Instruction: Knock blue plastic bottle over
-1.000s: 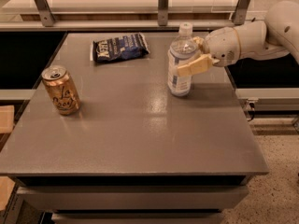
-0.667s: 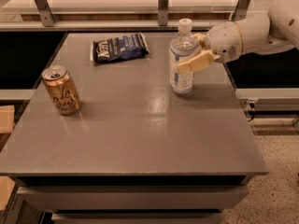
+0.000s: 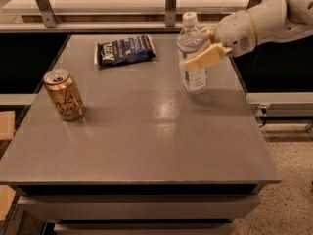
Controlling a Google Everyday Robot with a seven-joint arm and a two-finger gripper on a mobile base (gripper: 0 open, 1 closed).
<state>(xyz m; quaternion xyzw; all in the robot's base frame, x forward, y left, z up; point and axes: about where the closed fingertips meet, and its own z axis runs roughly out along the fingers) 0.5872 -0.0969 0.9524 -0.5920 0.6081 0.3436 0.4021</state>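
The blue plastic bottle (image 3: 194, 75) is clear, with a white cap and a pale blue label. It is held just above the table's right side, its top leaning a little to the left. My gripper (image 3: 197, 48) reaches in from the right at the bottle's upper half. It is closed, with one tan finger (image 3: 204, 58) in front of the bottle and touching it, and the other behind it near the shoulder.
A golden-orange drink can (image 3: 63, 94) stands upright at the left of the grey table (image 3: 146, 146). A dark blue snack bag (image 3: 125, 49) lies at the back middle. The table's right edge is to the right of the bottle. Metal posts stand behind the table.
My gripper has moved up, lifting the bottle with it. The bottle's cap has shifted left and the bottle now leans. The can and the bag have not moved.
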